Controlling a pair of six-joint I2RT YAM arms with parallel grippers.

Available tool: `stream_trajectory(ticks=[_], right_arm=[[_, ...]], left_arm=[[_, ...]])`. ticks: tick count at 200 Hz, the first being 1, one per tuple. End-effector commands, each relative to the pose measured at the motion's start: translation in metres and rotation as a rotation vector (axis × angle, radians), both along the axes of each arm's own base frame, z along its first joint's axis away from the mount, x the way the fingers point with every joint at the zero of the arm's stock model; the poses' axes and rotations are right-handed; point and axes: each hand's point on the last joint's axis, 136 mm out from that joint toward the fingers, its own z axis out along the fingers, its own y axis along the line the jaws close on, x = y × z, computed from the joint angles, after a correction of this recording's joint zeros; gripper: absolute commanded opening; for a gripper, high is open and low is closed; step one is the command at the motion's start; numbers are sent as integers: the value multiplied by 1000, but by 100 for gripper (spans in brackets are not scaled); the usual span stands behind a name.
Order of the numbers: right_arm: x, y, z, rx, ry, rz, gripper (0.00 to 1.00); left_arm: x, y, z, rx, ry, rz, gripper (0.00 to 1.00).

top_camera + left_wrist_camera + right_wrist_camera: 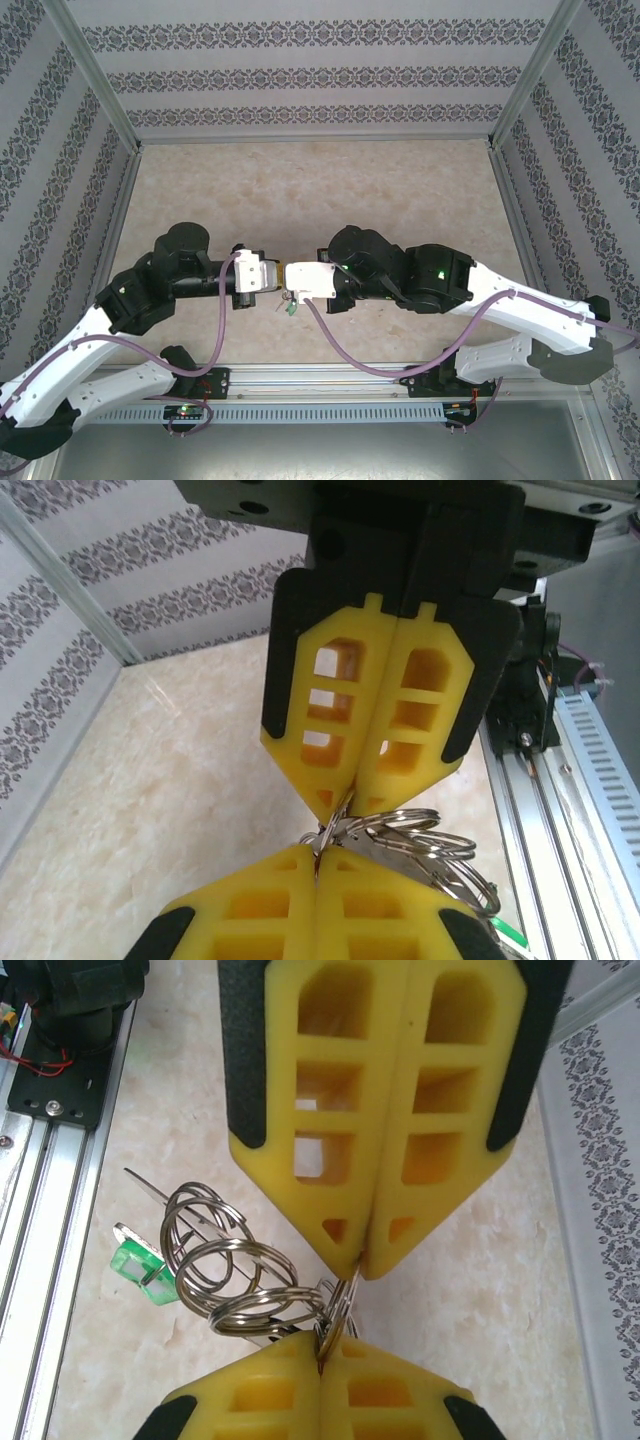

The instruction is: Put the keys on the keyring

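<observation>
My left tool and right tool are both pinching shut, tip to tip, on one coil of the keyring, which is dangling beside the tips. Can locate key. Judgement: should be opening my right tool, leaving the keyring to the left.

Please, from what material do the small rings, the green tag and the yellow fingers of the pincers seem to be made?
The small rings: metal, probably steel; polished silver wire with bright reflections.
The green tag: likely plastic; translucent, with glossy edges.
The yellow fingers: seemingly moulded or printed plastic; matte, with cut-out windows. Their hardness cannot be judged.
</observation>
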Motion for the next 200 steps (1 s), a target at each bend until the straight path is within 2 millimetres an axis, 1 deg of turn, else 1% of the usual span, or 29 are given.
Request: stream_trajectory(ticks=[1, 16, 26, 68, 99, 153, 165, 200], right_arm=[[-1, 7, 18, 100, -17, -1, 12], [-2, 7, 18, 116, -11, -6, 19], [-2, 7, 19, 127, -7, -10, 21], [-4, 3, 27, 185, -5, -15, 21], [-2, -1, 31, 204, -17, -34, 23], [-4, -11, 46, 289, -22, -54, 24], [-5, -11, 43, 293, -8, -57, 26], [-8, -8, 29, 323, 58, -72, 37]], left_arm=[[-7, -6, 32, -167, -10, -28, 0], [-9, -5, 39, -211, -10, -24, 0], [-9, -4, 41, -228, -11, -21, 0], [-13, 0, 48, -274, -16, -22, 0], [-14, 0, 51, -292, -18, -22, 0], [-16, 2, 53, -322, -18, -22, 0], [-16, 2, 53, -324, -16, -22, 0], [-17, 3, 56, -336, -23, -25, 0]])
